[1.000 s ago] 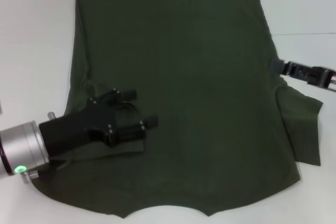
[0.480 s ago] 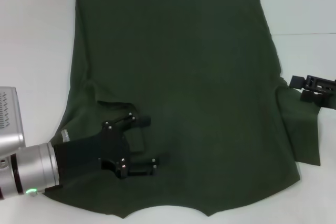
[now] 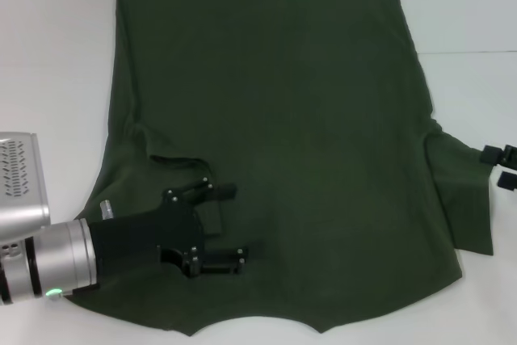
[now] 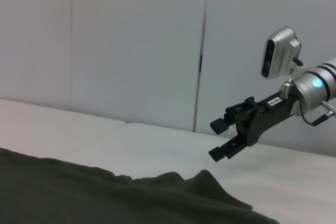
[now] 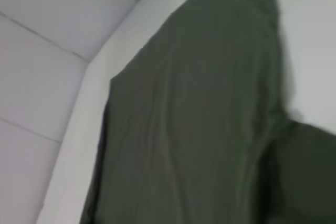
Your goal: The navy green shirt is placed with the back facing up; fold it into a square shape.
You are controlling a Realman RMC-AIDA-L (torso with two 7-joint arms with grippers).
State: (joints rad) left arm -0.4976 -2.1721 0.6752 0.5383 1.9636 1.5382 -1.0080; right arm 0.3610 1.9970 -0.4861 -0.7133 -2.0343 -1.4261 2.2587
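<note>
The navy green shirt lies flat on the white table, hem at the far side, neck cutout at the near edge. Its left sleeve is folded in over the body. Its right sleeve still sticks out sideways. My left gripper hovers over the shirt's near left part, open and empty. My right gripper is at the right edge, just beyond the right sleeve, open and empty. It also shows in the left wrist view above the table. The shirt also shows in the left wrist view and the right wrist view.
The white table surrounds the shirt with bare strips on the left and right. Pale wall panels stand behind the table.
My left gripper has moved toward the near edge over the shirt, leaving the folded sleeve behind. My right gripper has drawn back to the right, off the shirt's side edge.
</note>
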